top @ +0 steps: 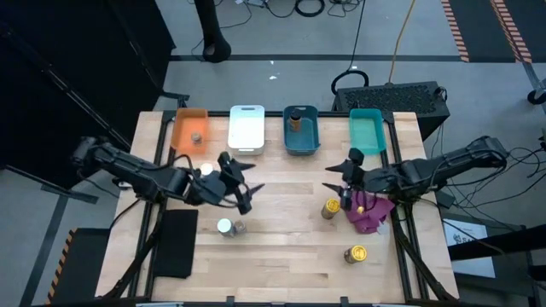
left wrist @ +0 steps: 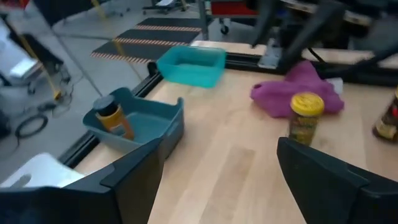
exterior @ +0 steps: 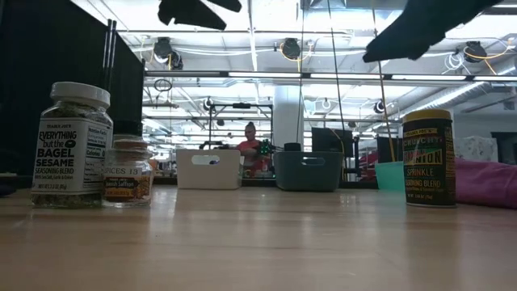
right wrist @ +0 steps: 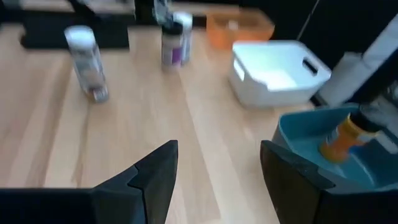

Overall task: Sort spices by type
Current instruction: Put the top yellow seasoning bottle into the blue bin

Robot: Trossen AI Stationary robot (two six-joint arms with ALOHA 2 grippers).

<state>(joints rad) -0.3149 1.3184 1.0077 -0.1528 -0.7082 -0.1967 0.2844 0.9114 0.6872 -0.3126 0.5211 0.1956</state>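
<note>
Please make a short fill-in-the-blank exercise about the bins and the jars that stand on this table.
1. The blue bin holds one jar with an ____ body.
2. The white bin stands between the blue bin and the ____ bin.
3. The magenta cloth lies under the ____ gripper.
4. The teal bin holds ____ jars.

Missing words: orange; orange; right; no
</note>
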